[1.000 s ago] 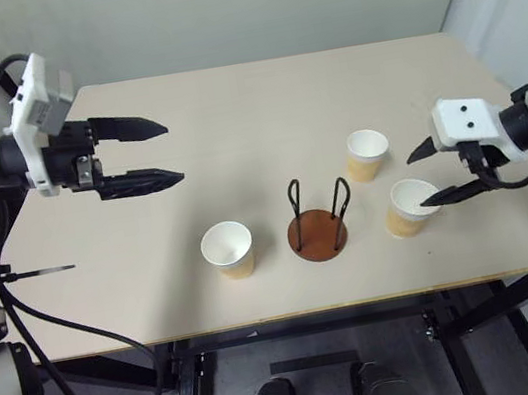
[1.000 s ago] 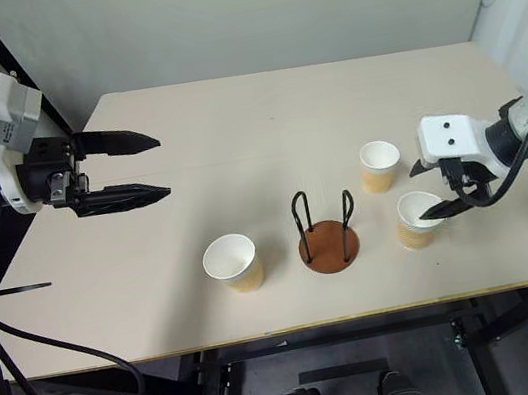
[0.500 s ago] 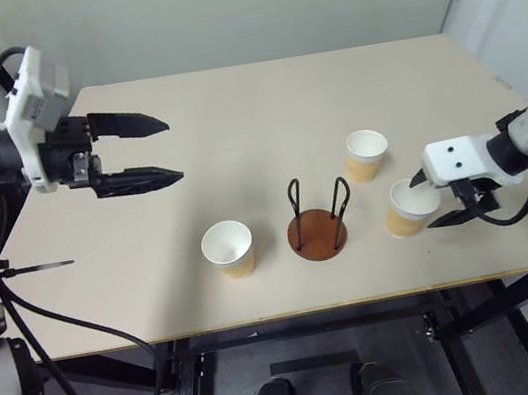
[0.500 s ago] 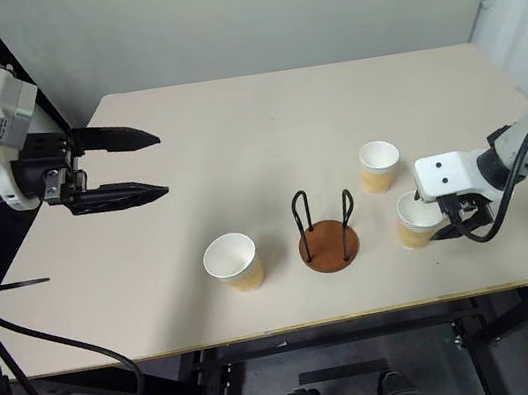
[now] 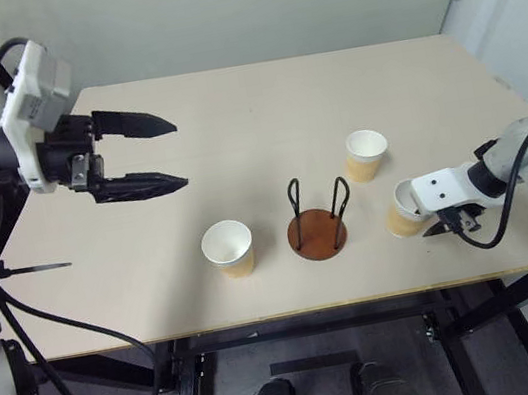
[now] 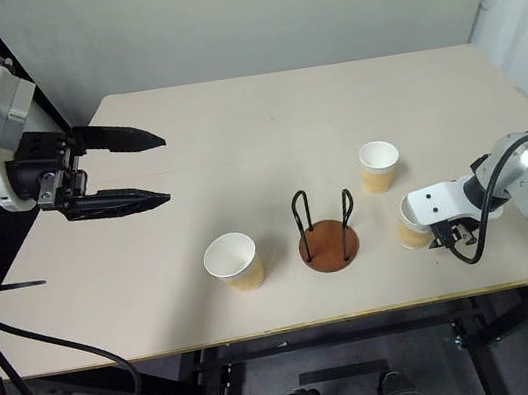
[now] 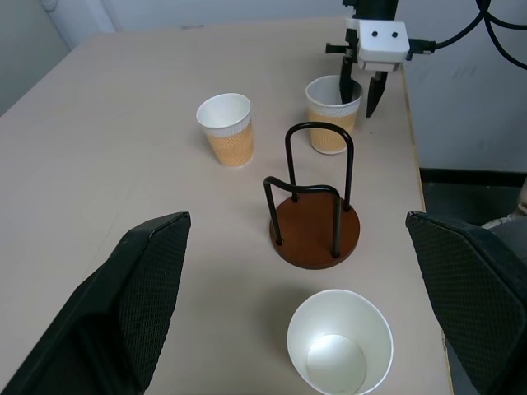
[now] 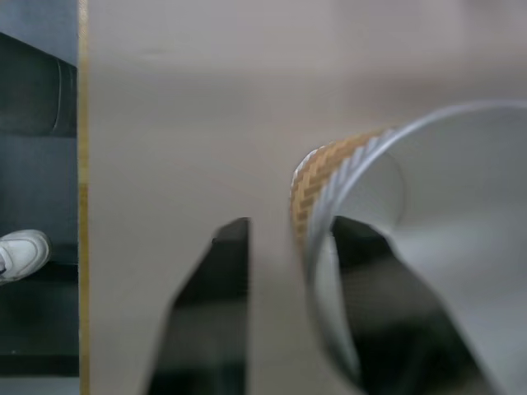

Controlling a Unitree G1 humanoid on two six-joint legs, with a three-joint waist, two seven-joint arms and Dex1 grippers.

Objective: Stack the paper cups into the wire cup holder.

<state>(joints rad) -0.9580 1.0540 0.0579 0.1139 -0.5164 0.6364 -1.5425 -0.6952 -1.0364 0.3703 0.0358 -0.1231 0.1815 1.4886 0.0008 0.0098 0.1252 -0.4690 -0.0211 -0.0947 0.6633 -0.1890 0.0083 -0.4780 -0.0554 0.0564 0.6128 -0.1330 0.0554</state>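
The left eye view is showing, at the upper left of the frame, the left gripper [image 5: 163,153] hanging above the table with its two black fingers spread wide and nothing between them. Moving right, a tan-yellow tapered paper cup [image 5: 229,249] is standing at lower centre, just beside the wire cup holder with its reddish-brown disc base [image 5: 317,226], which is holding no cup. A second paper cup [image 5: 366,154] is standing right of centre. At the lower right, the right gripper [image 8: 288,271] is straddling the rim wall of the third paper cup [image 5: 404,210], one finger inside and one outside. I judge the wall can crumple, so the squeeze should be gentle and the lift straight. The pale beige table top [image 5: 249,109] is meeting a plain light wall at the top.
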